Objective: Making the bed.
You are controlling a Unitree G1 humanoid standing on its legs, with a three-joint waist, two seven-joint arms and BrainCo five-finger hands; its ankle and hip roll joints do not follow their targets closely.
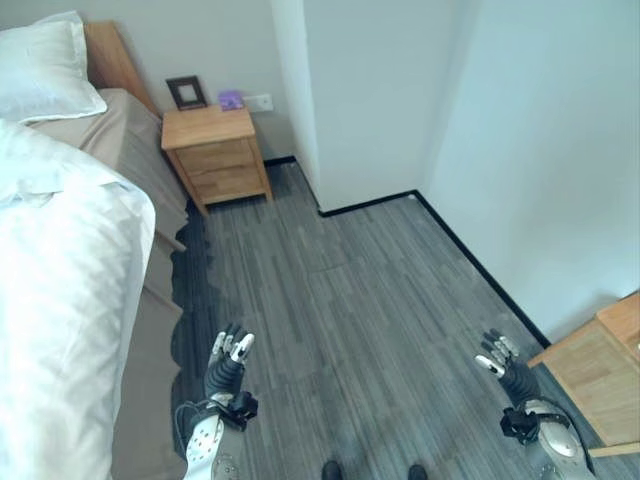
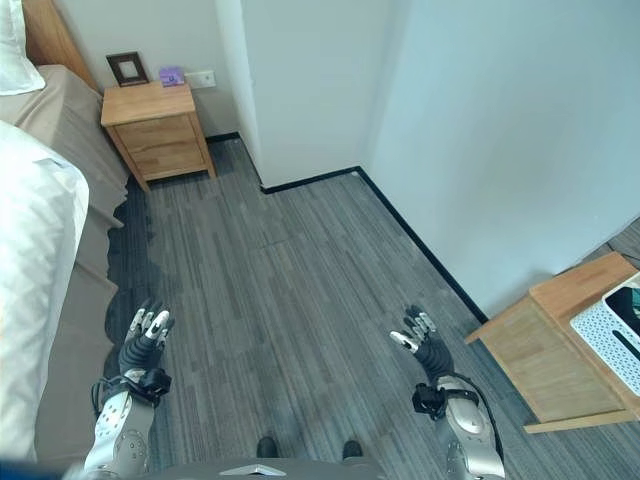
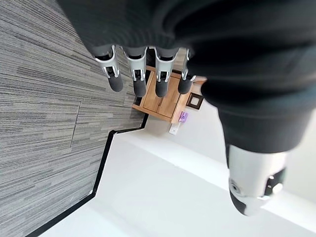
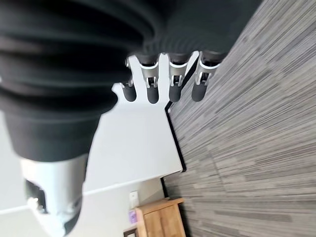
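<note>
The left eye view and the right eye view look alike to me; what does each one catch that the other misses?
The left eye view takes in more of the white pillow at the bed's head. The right eye view alone shows a white perforated basket on a light wooden table. Both share the wooden nightstand bearing a dark picture frame, the white duvet, grey striped floor, left hand and right hand, both open.

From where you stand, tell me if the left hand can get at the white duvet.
Probably yes. The left hand hangs open over the floor beside the bed, and nothing stands between it and the white duvet to its left.
</note>
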